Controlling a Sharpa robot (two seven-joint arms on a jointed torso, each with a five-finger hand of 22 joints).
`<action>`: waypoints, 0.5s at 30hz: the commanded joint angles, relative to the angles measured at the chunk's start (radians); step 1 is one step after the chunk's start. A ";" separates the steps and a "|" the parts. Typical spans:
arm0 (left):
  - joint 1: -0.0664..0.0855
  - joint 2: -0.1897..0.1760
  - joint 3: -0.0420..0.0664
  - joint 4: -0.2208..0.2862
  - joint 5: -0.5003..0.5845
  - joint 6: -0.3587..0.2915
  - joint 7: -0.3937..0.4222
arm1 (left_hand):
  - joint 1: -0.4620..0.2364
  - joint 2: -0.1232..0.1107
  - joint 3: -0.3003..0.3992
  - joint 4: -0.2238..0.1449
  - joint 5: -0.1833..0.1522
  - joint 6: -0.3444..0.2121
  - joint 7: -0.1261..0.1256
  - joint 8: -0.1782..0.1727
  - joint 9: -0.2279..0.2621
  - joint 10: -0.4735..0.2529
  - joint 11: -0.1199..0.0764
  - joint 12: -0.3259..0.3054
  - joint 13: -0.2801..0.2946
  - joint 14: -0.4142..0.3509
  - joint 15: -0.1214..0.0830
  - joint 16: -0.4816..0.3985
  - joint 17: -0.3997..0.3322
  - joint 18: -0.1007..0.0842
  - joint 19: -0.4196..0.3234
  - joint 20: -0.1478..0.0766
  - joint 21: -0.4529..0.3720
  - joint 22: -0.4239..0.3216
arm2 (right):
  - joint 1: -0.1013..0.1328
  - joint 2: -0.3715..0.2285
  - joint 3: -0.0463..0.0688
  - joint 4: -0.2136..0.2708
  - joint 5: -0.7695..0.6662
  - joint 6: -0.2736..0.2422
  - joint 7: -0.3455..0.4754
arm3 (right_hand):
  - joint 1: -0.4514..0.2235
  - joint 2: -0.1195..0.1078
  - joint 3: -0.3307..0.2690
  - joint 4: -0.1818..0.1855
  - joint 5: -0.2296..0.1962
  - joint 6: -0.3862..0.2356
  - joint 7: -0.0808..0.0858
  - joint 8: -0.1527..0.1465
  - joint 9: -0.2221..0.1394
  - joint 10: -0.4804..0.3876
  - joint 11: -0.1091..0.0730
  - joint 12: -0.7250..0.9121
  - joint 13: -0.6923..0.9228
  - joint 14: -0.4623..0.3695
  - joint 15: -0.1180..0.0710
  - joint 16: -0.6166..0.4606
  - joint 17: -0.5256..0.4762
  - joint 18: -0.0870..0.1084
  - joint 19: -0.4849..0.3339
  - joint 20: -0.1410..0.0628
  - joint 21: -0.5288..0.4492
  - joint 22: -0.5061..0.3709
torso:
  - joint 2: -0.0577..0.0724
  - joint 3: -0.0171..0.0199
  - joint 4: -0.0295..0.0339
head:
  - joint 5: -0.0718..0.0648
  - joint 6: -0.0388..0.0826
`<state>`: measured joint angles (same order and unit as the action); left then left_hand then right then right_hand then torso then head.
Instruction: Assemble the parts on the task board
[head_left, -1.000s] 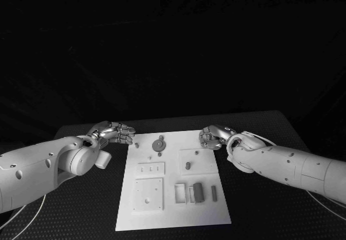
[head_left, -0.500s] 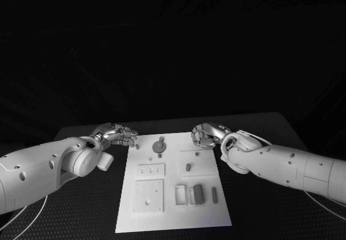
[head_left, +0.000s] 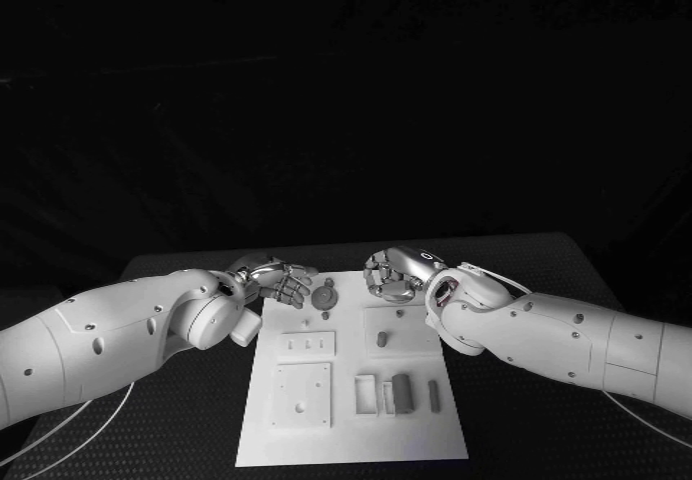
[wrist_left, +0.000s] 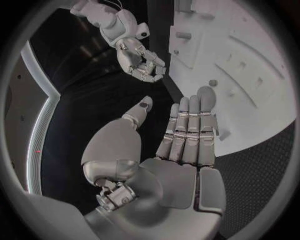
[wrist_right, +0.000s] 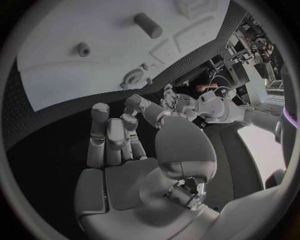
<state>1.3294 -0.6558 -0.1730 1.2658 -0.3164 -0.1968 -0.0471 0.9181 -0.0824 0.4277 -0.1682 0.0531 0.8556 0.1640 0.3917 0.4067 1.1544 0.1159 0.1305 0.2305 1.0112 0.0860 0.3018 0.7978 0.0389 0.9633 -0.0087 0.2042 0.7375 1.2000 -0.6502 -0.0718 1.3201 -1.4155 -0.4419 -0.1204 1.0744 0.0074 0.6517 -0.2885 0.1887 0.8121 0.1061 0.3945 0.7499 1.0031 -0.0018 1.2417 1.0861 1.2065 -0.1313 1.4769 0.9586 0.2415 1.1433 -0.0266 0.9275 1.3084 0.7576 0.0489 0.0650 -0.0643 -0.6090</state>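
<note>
The white task board (head_left: 353, 430) lies lengthwise in the middle of the table. At its far end sits a round grey disc (head_left: 323, 297), and a short grey peg (head_left: 382, 339) lies nearer the middle. My left hand (head_left: 277, 282) hovers at the board's far left corner, palm inward and fingers stretched out, holding nothing. The left wrist view shows that hand (wrist_left: 181, 145) over the board's edge (wrist_left: 250, 55). My right hand (head_left: 392, 276) hangs over the far right part, fingers loosely bent and holding nothing. In the right wrist view, the right hand (wrist_right: 125, 150) faces the peg (wrist_right: 148, 25) and the disc (wrist_right: 132, 77).
Grey blocks (head_left: 400, 392) stand in a recess at the board's near right, beside a square plate (head_left: 300, 392) at the near left. A small panel with slots (head_left: 304, 342) lies just beyond the plate. Black table surface (head_left: 534, 260) surrounds the board on all sides.
Both hands have moved inward over the board's far end, the left to the right and the right to the left, so they are now closer together. The parts have not moved.
</note>
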 joint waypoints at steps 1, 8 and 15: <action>0.001 0.022 0.000 -0.002 -0.020 0.020 -0.056 | -0.014 0.001 -0.006 0.003 -0.004 -0.001 0.006 -0.005 -0.002 0.008 0.001 -0.007 -0.001 -0.001 0.008 -0.006 0.002 0.010 -0.006 0.003 -0.006 0.001 | 0.000 0.014 0.001 0.009 -0.028 0.012 -0.023 | 0.004 -0.003 0.006 -0.002 0.002 0.204 -0.033 -0.001 0.161 -0.021 -0.030 -0.006 -0.002 0.005 -0.002 -0.005 -0.001 0.020 0.001 -0.006 0.003 0.018 | -0.009 -0.0023 -0.0027 | 0.012 -0.002; 0.001 0.055 0.000 -0.003 -0.018 -0.022 -0.067 | -0.048 0.021 -0.060 -0.027 -0.004 -0.005 0.006 -0.016 -0.007 0.003 0.004 -0.019 -0.003 0.001 0.007 -0.013 0.013 0.015 -0.004 0.003 -0.014 0.002 | 0.000 0.033 0.001 0.038 -0.046 0.018 -0.042 | 0.005 -0.005 0.006 -0.003 0.002 0.206 -0.033 -0.002 0.162 -0.020 -0.031 -0.008 -0.002 0.008 -0.003 -0.005 0.002 0.020 0.002 -0.006 0.004 0.018 | -0.009 -0.0020 -0.0033 | 0.014 0.001; 0.001 0.069 0.000 0.007 -0.018 -0.014 -0.075 | -0.055 0.026 -0.074 -0.041 -0.004 -0.003 0.004 -0.018 -0.009 0.004 0.004 -0.021 -0.003 0.002 0.007 -0.017 0.016 0.015 -0.002 0.003 -0.017 0.002 | 0.000 0.045 0.001 0.047 -0.049 0.024 -0.047 | 0.005 -0.005 0.006 -0.003 0.002 0.208 -0.034 -0.004 0.163 -0.018 -0.031 -0.008 -0.003 0.009 -0.004 -0.005 0.002 0.020 0.003 -0.007 0.004 0.018 | -0.007 -0.0020 -0.0018 | 0.010 0.002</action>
<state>1.3294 -0.5914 -0.1737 1.2680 -0.3284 -0.2056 -0.1083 0.8675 -0.0654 0.3589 -0.2069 0.0531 0.8502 0.1694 0.3783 0.3995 1.1542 0.1160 0.1152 0.2283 1.0074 0.0897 0.2902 0.8125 0.0382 0.9633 -0.0088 0.1943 0.7391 1.2002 -0.6056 -0.0716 1.3635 -1.4441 -0.4346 -0.1549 1.0744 0.0073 0.6517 -0.2885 0.1887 0.8123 0.1059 0.3842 0.7635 1.0049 -0.0036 1.2378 1.0843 1.2136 -0.1314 1.4770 0.9607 0.2421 1.1433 -0.0265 0.9275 1.3083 0.7495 0.0469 0.0621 -0.0525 -0.6073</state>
